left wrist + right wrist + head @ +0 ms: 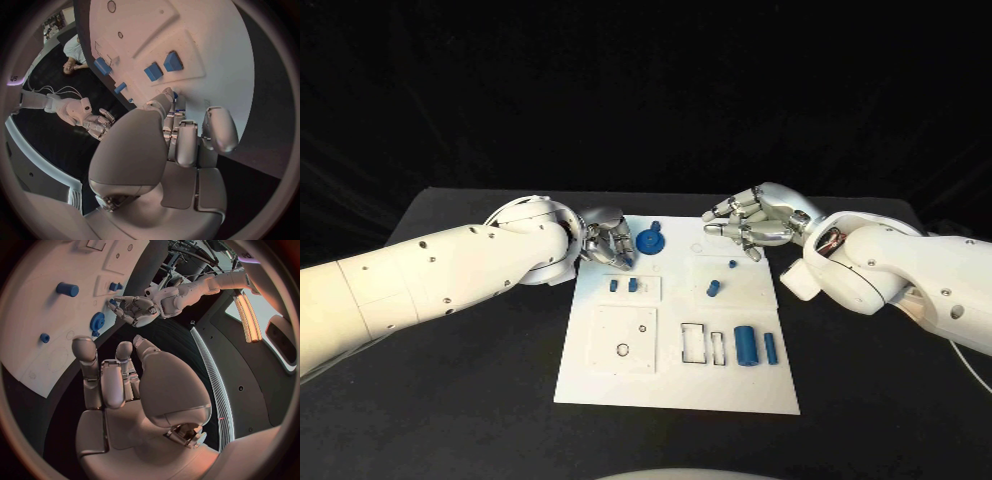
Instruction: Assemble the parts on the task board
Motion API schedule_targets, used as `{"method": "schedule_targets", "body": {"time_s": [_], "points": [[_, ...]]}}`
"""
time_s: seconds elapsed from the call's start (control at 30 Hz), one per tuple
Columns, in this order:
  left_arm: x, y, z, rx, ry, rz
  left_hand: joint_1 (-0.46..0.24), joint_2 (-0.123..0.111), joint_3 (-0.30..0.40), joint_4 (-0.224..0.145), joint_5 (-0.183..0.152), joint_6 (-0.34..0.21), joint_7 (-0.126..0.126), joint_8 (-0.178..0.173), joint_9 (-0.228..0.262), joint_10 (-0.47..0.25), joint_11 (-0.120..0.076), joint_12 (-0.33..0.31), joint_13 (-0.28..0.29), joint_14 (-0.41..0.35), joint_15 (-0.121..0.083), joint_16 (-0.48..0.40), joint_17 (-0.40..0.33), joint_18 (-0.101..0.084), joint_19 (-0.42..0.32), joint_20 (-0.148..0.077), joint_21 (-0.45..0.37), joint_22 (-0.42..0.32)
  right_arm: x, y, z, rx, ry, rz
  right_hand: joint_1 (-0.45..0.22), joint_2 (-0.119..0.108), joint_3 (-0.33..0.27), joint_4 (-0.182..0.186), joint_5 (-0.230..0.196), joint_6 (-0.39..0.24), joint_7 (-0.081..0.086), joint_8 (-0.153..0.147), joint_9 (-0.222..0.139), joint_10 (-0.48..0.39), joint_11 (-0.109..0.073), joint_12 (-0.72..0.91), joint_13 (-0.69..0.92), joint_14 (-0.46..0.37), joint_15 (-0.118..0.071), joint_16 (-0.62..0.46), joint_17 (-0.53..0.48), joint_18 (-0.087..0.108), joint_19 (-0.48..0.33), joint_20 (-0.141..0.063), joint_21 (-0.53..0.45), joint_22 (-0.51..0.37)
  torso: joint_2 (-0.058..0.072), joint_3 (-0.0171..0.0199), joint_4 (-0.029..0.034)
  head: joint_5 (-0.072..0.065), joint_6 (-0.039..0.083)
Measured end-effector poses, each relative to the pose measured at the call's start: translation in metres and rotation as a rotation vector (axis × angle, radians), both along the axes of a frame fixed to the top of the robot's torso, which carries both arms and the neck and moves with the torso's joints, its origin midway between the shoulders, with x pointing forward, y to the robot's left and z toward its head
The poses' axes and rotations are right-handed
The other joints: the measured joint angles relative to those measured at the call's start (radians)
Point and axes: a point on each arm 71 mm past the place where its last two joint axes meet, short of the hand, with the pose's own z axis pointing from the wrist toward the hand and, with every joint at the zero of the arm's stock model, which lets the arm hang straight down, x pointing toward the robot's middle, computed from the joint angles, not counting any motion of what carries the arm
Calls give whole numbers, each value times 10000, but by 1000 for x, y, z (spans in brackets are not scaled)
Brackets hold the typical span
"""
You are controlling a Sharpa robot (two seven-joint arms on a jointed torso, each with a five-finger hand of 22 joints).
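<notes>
The white task board (678, 385) lies in the middle of the black table. A blue gear (651, 241) is at its far end, also seen as the gear (97, 321). My left hand (606, 243) is right beside the gear with its fingers curled, the tips at a small blue piece; it does not grip the gear. A speck of blue (175, 95) shows past the left fingers (187, 140). My right hand (754, 222) hovers over the board's far right corner, fingers bent and apart, holding nothing. The right fingers (103, 380) point at the board.
Two small blue blocks (625, 285) sit in a recess near the left hand. Two blue pegs (731, 265) (714, 289) stand right of centre. A blue cylinder (746, 344) and a thin blue pin (772, 347) lie beside empty slots (694, 343).
</notes>
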Motion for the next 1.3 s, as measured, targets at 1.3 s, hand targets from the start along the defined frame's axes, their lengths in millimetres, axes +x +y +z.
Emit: {"method": "schedule_targets", "body": {"time_s": [1.3], "points": [[-1, 3, -1, -164, 47, 45, -358, -358, 164, -24, -9, -754, 215, -659, -222, -271, 195, -340, 2, -39, 109, 0, -183, 1, -108, 107, -90, -3, 1, -1, 0, 3, 5, -26, 0, 0, 1, -1, 40, 0, 0, 0, -1, 0, 0, 0, 6, 0, 0, 0, 5, 1, 0, 0, 0, 0, 1, -3, -1, 53, -39]]}}
